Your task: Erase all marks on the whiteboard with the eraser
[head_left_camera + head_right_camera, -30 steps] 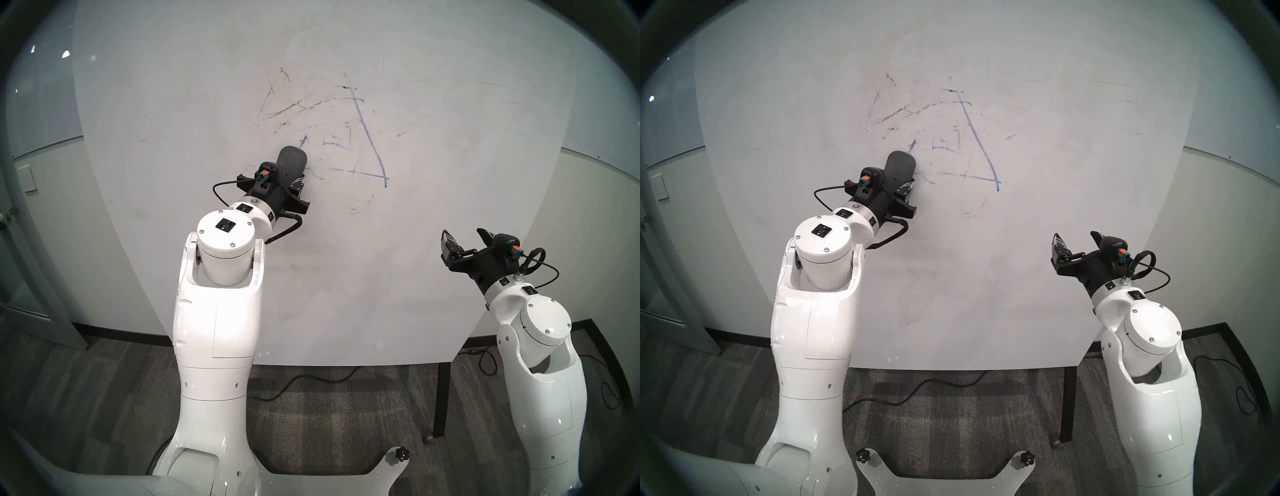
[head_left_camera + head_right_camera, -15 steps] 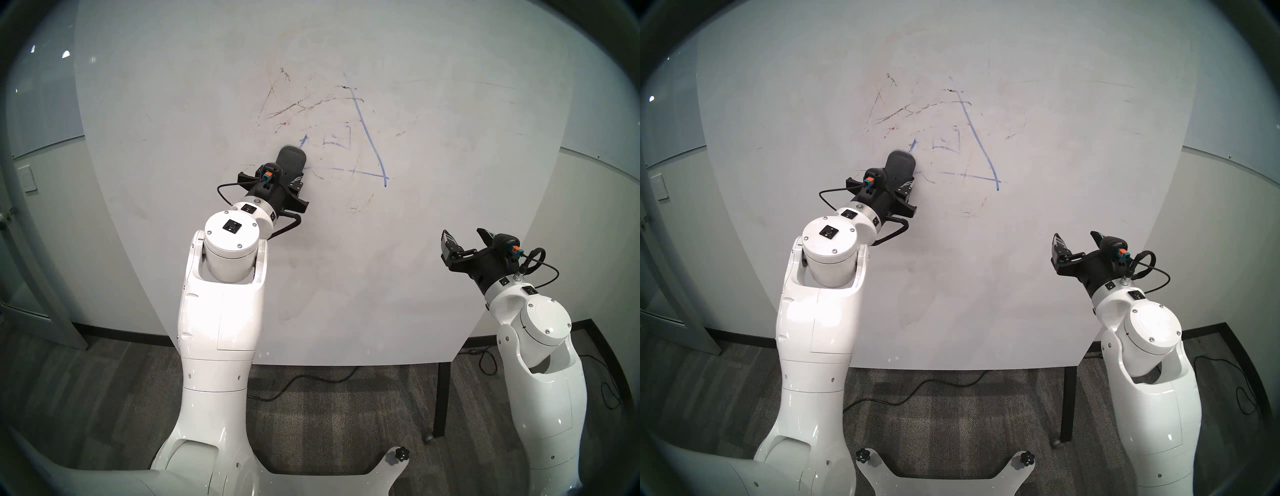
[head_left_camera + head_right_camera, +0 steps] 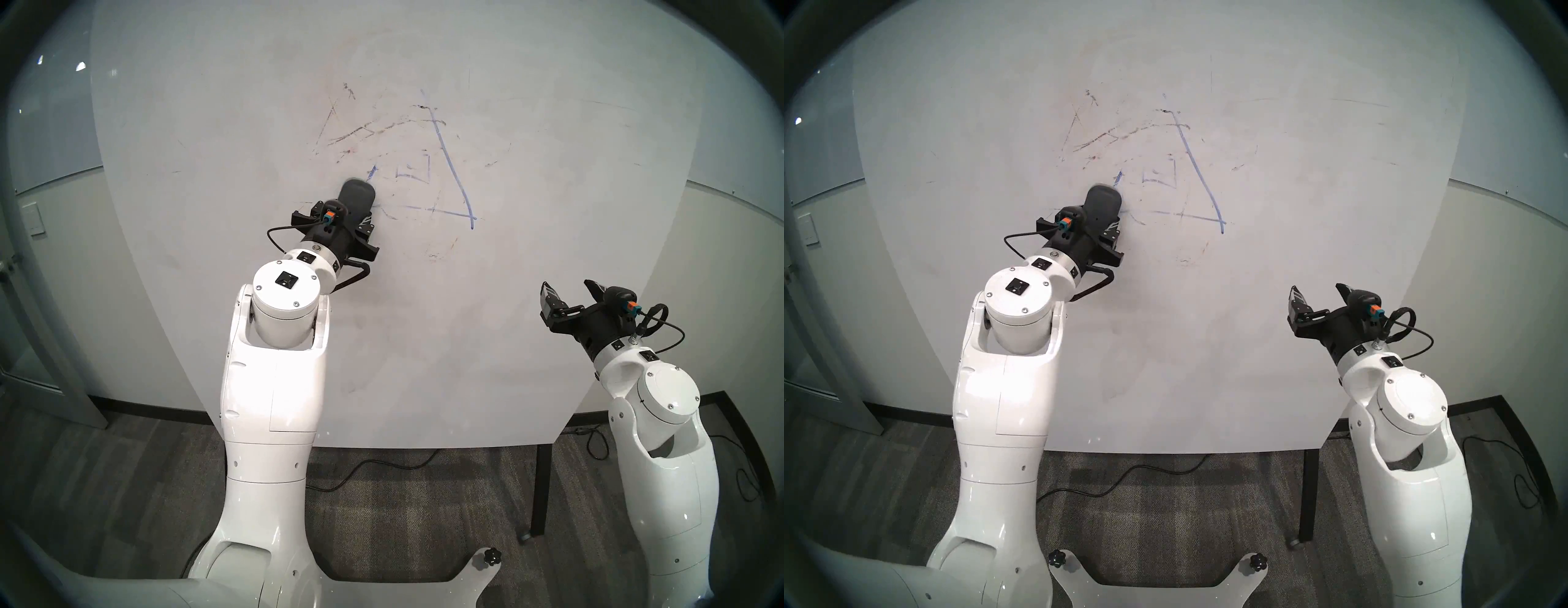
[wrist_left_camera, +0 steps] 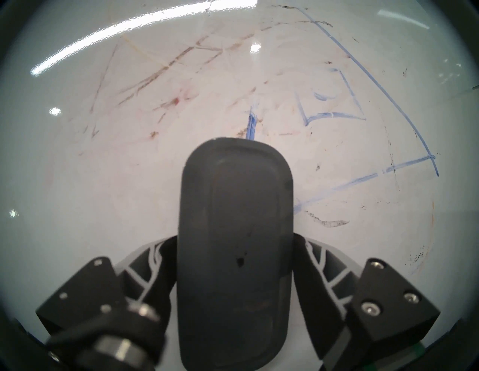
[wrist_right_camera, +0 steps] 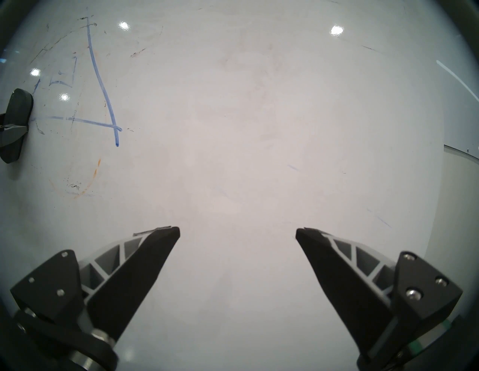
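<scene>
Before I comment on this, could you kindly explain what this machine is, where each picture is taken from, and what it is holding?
It is a robot with two white arms, each ending in a two-fingered gripper. Two pictures come from cameras on its head, looking at an upright whiteboard. The other two come from a camera on each wrist, looking past its own fingers.

The left gripper grips a dark grey eraser by its sides, against the board. Beside it are blue marks: parts of a triangle with a small square inside, plus faint brownish streaks.

The right gripper is open, holds nothing, and faces the board lower right.
</scene>
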You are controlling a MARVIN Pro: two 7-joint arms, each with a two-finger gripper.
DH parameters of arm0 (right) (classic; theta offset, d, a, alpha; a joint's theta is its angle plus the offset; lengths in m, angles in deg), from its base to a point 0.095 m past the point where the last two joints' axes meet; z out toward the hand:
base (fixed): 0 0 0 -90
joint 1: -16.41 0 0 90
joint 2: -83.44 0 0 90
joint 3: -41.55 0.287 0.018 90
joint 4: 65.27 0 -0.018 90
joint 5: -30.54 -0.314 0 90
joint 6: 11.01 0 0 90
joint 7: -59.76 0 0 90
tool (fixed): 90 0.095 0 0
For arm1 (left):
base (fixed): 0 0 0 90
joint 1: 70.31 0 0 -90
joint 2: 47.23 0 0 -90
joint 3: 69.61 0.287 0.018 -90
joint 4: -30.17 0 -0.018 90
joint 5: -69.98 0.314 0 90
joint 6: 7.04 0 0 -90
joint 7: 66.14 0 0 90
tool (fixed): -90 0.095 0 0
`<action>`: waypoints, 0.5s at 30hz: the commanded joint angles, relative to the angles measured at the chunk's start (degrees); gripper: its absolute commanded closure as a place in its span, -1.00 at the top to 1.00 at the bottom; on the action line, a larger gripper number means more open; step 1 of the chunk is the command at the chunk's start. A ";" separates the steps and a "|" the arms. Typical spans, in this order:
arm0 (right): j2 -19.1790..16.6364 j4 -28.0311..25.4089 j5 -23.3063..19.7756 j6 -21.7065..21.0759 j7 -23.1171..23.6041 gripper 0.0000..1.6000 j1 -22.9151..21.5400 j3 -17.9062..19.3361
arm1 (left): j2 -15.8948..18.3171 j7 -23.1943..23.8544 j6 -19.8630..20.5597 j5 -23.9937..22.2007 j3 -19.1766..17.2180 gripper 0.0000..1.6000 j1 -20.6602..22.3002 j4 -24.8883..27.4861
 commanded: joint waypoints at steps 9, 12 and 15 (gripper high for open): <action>-0.08 -1.24 -0.02 0.22 0.10 1.00 -0.44 -0.04 | -1.44 -1.82 -0.32 1.30 0.17 0.74 1.77 2.22; -0.08 -1.24 -0.02 0.22 0.10 1.00 -0.44 -0.04 | -1.63 -1.79 -0.51 1.47 0.28 0.98 1.69 2.41; -0.08 -1.24 -0.02 0.22 0.10 1.00 -0.44 -0.04 | -1.82 -1.77 -0.47 1.67 0.38 1.00 1.69 2.63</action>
